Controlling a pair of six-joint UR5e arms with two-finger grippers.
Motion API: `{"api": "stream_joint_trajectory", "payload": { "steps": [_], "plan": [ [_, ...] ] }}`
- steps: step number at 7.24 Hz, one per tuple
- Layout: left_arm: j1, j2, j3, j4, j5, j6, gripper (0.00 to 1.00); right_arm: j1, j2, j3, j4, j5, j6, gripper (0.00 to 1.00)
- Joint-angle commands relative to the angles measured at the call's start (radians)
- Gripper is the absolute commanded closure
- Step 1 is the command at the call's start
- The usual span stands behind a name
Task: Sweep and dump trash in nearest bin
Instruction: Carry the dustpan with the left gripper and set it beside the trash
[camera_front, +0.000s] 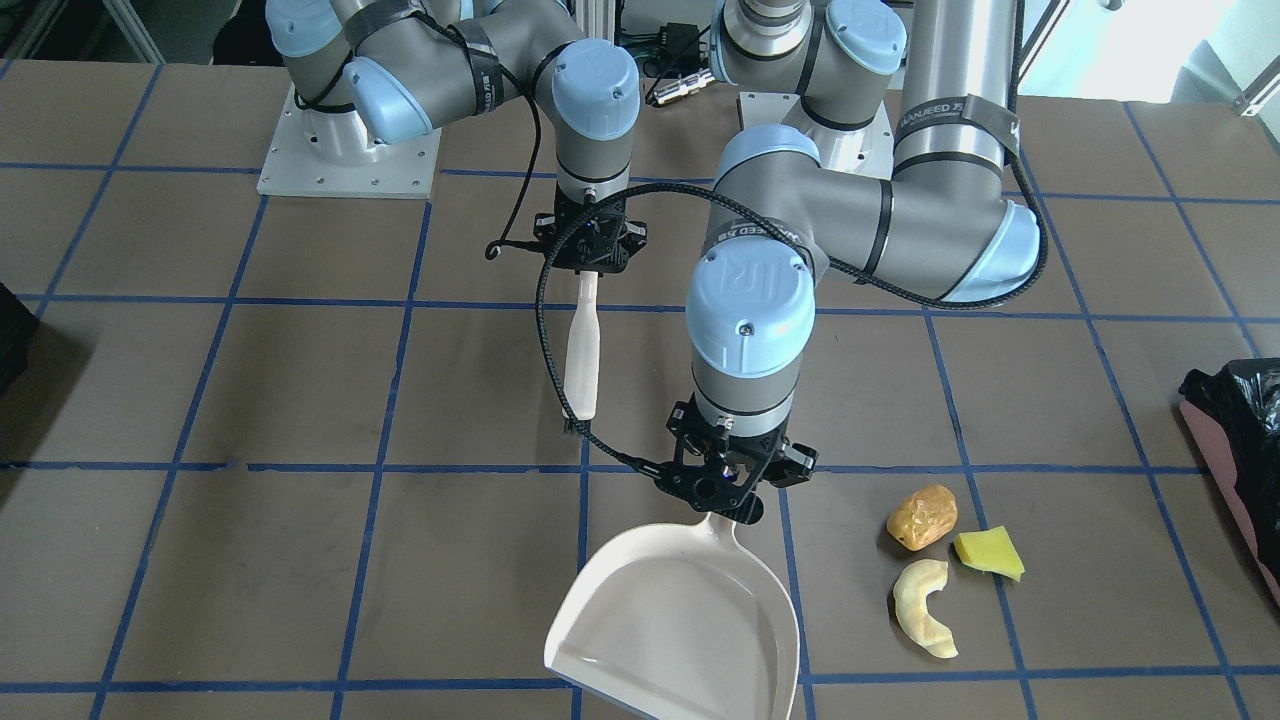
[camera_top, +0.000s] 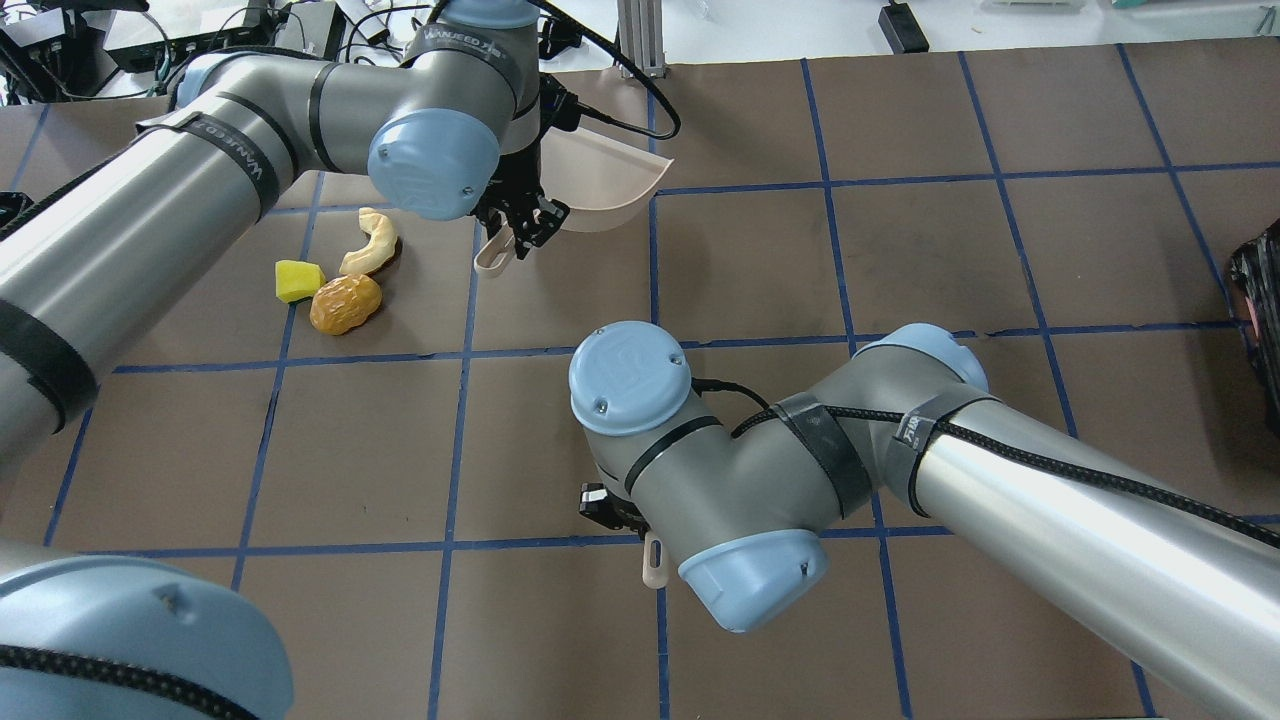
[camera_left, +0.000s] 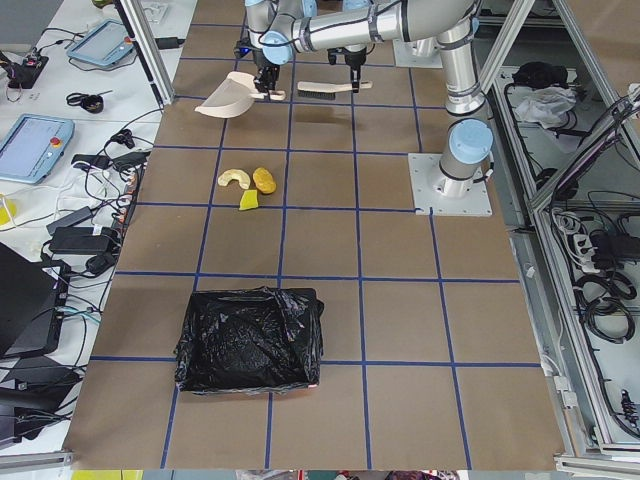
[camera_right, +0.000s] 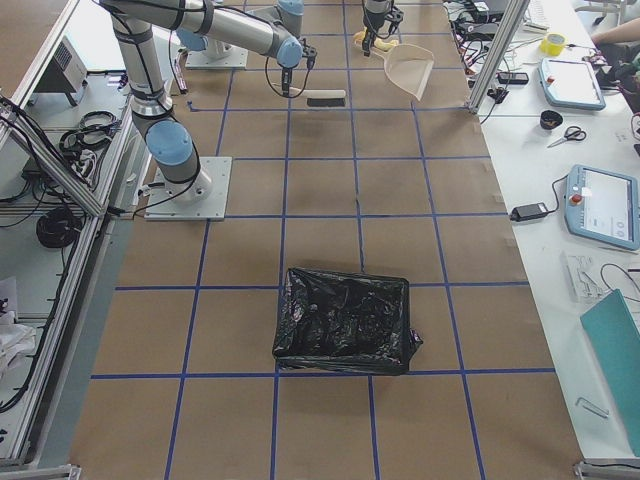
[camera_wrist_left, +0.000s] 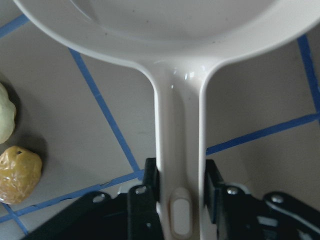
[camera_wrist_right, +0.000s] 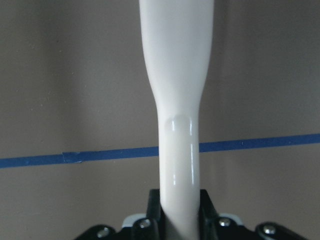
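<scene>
Front-facing, left gripper (camera_front: 728, 490): closed on the handle of the dustpan (camera_front: 680, 610). The pan's open lip points away from the robot, not at the scraps.
Front-facing, trash: the golden-brown chunk (camera_front: 921, 517), yellow wedge (camera_front: 990, 553) and cream crescent (camera_front: 922, 607) lie bunched on the table, near the pan on the robot's left of it. The pan likely needs turning so that its lip faces them and sits flat.
Front-facing, right gripper (camera_front: 590, 240): clamped on the brush (camera_front: 582, 350), well apart from the scraps, with the pan arm between. It should come round without clipping that arm.
Front-facing, bin (camera_front: 1232, 470): at the table's edge, beyond the scraps.
Overhead, right gripper: its fingers are hidden under the wrist. Only the end of the brush handle shows.
Exterior left, dustpan: it looks tilted and lifted off the table. The bin is well apart from the scraps, so the loaded pan should be carried level.
Exterior right, black bag-covered container (camera_right: 345, 320): it sits towards the robot's right end, farther from the scraps. Judged not the nearest.
Left wrist, fingers (camera_wrist_left: 145, 195): they press both sides of the pan handle near its hanging hole, centred. That should resist twisting.
Right wrist, brush: the narrow handle neck is pinched tight. The bristles are out of sight.
</scene>
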Motion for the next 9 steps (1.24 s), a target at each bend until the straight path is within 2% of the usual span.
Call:
{"api": "stream_joint_trajectory", "payload": {
  "steps": [1, 2, 6, 7, 8, 9],
  "plan": [
    [0.082, 0.030, -0.043, 0.006, 0.035, 0.273, 1.00, 0.000, -0.017, -0.003, 0.025, -0.003, 0.000, 1.00],
    [0.153, 0.059, -0.060, 0.011, 0.027, 0.428, 1.00, 0.000, -0.017, -0.003, 0.025, -0.002, 0.000, 1.00],
    [0.355, 0.130, -0.074, 0.000, 0.030, 0.805, 1.00, -0.002, -0.022, -0.005, 0.022, -0.005, 0.001, 1.00],
    [0.443, 0.137, -0.074, 0.000, 0.024, 0.937, 1.00, -0.011, -0.043, -0.023, 0.028, -0.008, 0.003, 1.00],
    [0.518, 0.140, -0.074, 0.000, 0.021, 1.071, 1.00, -0.020, -0.060, -0.066, 0.097, -0.011, 0.004, 1.00],
    [0.563, 0.142, -0.074, 0.000, 0.022, 1.154, 1.00, -0.032, -0.052, -0.100, 0.110, -0.010, 0.009, 1.00]
  ]
}}
